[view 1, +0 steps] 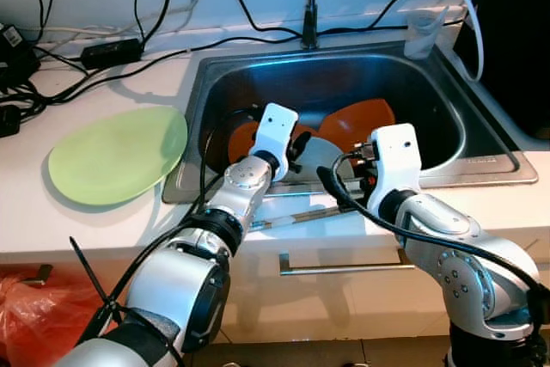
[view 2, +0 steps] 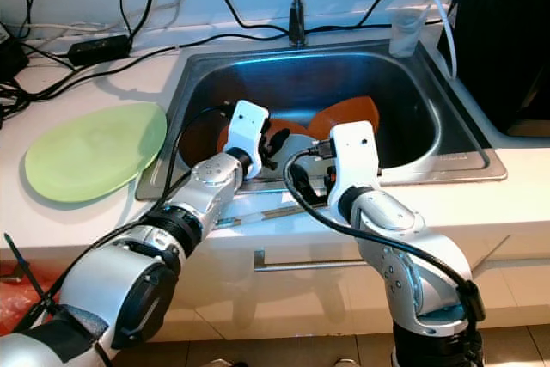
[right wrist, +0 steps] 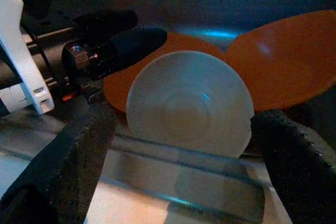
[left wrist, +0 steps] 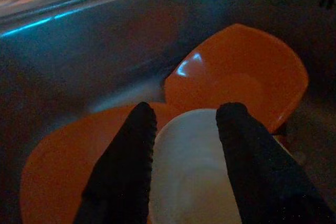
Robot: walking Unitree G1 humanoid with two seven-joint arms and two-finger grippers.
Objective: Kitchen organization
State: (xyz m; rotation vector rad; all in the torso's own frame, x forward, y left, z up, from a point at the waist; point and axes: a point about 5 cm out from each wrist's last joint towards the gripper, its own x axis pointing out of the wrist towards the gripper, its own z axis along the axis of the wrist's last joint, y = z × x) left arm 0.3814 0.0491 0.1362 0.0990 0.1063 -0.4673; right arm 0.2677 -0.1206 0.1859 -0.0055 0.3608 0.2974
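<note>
your left hand (left wrist: 184,156) and right hand (right wrist: 184,166) both gape around the white plate (right wrist: 190,102) in the sink (view 1: 481,156); orange plates (left wrist: 241,72) lie behind it

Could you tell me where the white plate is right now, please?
The white plate stands tilted in the sink, near its front wall, leaning among the orange plates, between both open tools.

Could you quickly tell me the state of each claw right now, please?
Left claw: open, fingers astride the white bowl in the sink.
Right claw: open, fingers wide before the same bowl, holding nothing.
</note>
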